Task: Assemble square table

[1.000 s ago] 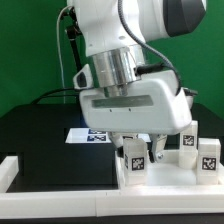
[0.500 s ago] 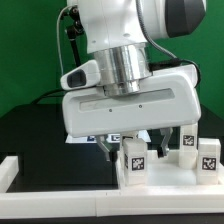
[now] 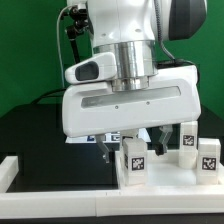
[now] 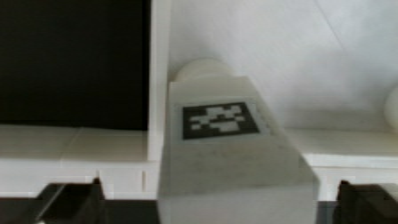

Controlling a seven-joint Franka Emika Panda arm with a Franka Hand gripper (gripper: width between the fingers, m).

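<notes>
A short white leg (image 3: 135,161) with a black-and-white tag stands upright at the front. My gripper (image 3: 131,150) hangs over it, open, with one dark finger (image 3: 108,150) on each side. In the wrist view the same leg (image 4: 222,125) stands between the fingertips (image 4: 61,200), with a gap on both sides. Two more tagged legs (image 3: 188,140) (image 3: 208,156) stand to the exterior view's right. The square slab is not clearly seen. A wide white surface (image 4: 311,55) lies beyond the leg, and I cannot tell if it is the slab.
Long white border bars run along the front (image 3: 60,200) and at the exterior view's left (image 3: 8,170). The marker board (image 3: 88,137) lies on the black table behind the hand. The big white hand hides the middle of the scene.
The hand has turned, staying over the front leg. In the last half second it has hardly moved.
</notes>
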